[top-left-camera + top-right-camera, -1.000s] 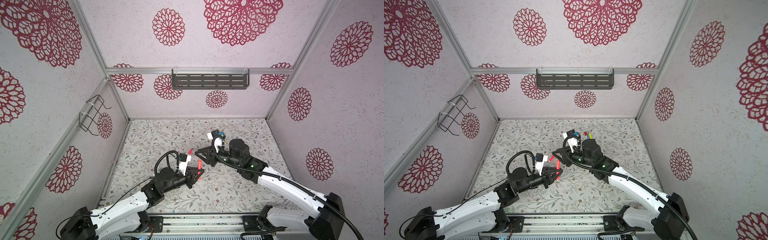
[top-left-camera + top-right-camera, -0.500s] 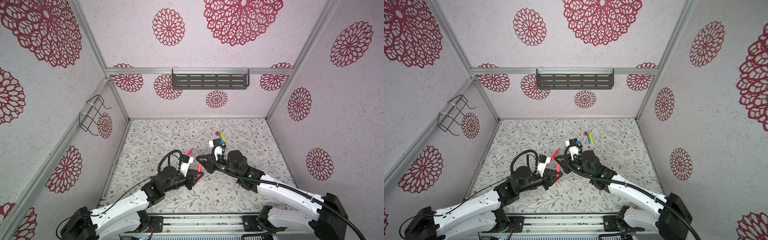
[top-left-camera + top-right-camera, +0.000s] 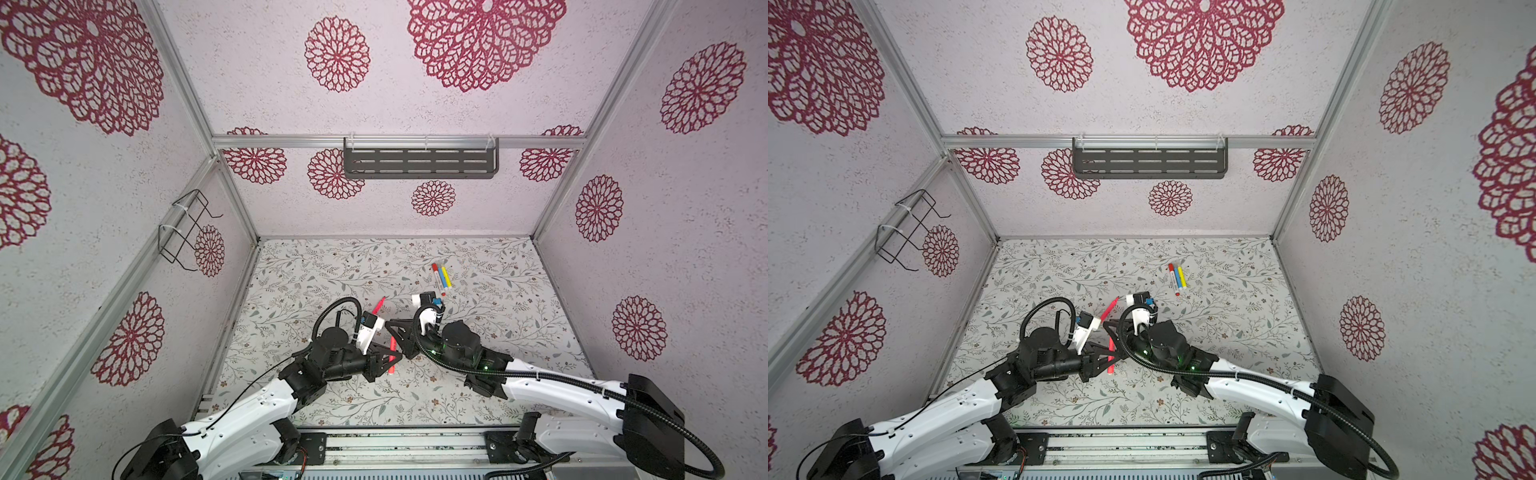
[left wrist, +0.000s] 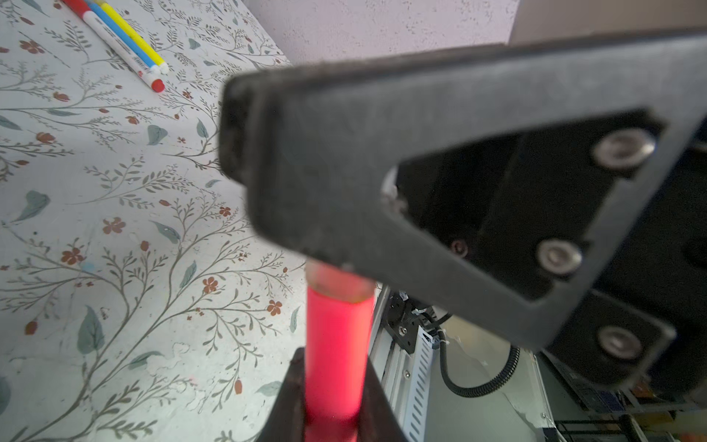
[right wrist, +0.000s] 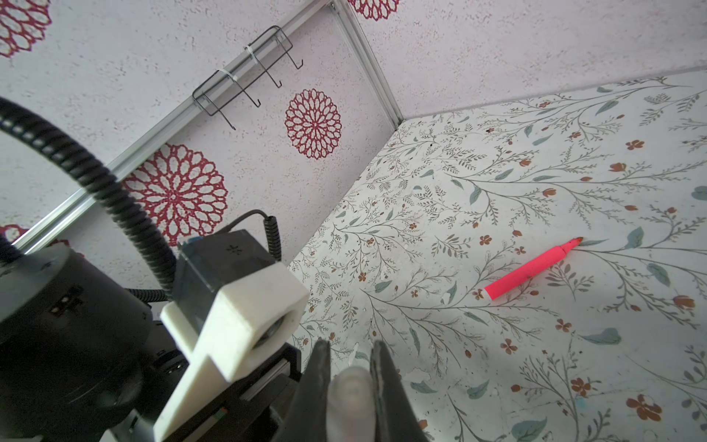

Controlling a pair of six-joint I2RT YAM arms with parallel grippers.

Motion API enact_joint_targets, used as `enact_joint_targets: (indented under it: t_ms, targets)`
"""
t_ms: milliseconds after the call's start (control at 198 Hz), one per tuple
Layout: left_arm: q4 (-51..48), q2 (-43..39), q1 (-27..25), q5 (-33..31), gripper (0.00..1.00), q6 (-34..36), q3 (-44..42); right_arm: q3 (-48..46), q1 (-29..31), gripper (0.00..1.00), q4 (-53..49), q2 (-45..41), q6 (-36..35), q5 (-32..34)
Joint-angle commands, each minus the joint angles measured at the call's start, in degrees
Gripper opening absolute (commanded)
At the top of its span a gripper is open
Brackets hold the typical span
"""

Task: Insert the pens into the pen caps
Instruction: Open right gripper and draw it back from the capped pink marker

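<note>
While left claw point(image 4: 332, 386) pinches pink pen point(image 4: 336, 336), right claw point(image 5: 350, 356) pinches clear cap point(image 5: 352, 398).

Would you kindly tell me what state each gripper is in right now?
Left gripper: closed on a pink-red pen.
Right gripper: closed on a clear cap.
</note>
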Motion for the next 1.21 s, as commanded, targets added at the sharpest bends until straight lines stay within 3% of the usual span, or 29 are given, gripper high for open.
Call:
enact_joint_targets:
  t_ms: [0, 91, 227, 283, 465, 566, 677, 768, 905, 1001, 1041, 1127, 1208]
  targets:
    - [19.63, -1.47, 4.12, -8.01, 0.0, -3.8, 3.22, -3.92, 6.49, 0.0, -14.53, -0.56, -2.23, -11.78]
    - [19.35, -2.1, 4.4, -9.74, 0.0, -4.3, 2.81, -3.53, 6.48, 0.0, -16.5, -0.82, -1.2, -9.48]
    - [15.42, -1.97, 4.77, -14.0, 0.0, -4.41, 4.21, -0.33, 7.28, 0.0, -24.9, 1.56, 4.19, 1.83]
    - [15.32, -1.78, 4.75, -14.56, 0.0, -4.41, 4.45, 0.28, 10.59, 0.0, -25.39, 2.41, 5.55, 4.98]
    - [16.85, -1.78, 5.63, -12.89, 0.0, -4.76, 4.48, -3.57, 12.64, 0.0, -15.4, 2.6, 5.34, -1.21]
    - [20.75, -1.83, 7.36, -9.05, 0.0, -7.14, 3.77, -7.47, 12.55, 0.0, -6.49, 0.94, 3.98, -9.01]
    - [28.35, -1.32, 10.57, -4.09, 0.0, -12.11, 2.01, -8.77, 12.51, 0.0, -4.61, 0.33, 2.48, -13.09]
    - [29.98, -0.64, 12.19, -2.5, 0.0, -14.19, 2.07, -8.63, 12.48, 0.0, -6.41, 0.75, 2.74, -11.86]
    - [21.28, -1.08, 12.1, -2.28, 0.0, -10.04, 4.07, -6.46, 12.03, 0.0, -8.33, -0.55, 2.62, -9.41]
    - [16.08, -1.8, 11.65, -4.12, 0.0, -7.34, 3.72, -1.56, 10.03, 0.0, -18.88, -4.28, 0.21, -2.99]
    - [15.38, -2.27, 11.45, -4.8, 0.0, -6.79, 2.81, 1.2, 8.82, 0.12, -25.01, -6.95, -0.88, 1.21]
    - [12.2, -2.83, 10.92, -5.18, 0.0, -5.23, 1.65, 4.04, 5.34, 0.52, -29.72, -14.45, -4.21, 5.19]
    - [10.16, -3.38, 9.9, -5.39, 0.0, -4.22, 0.54, 5.34, 2.45, 0.66, -30.67, -20.98, -6.45, 5.54]
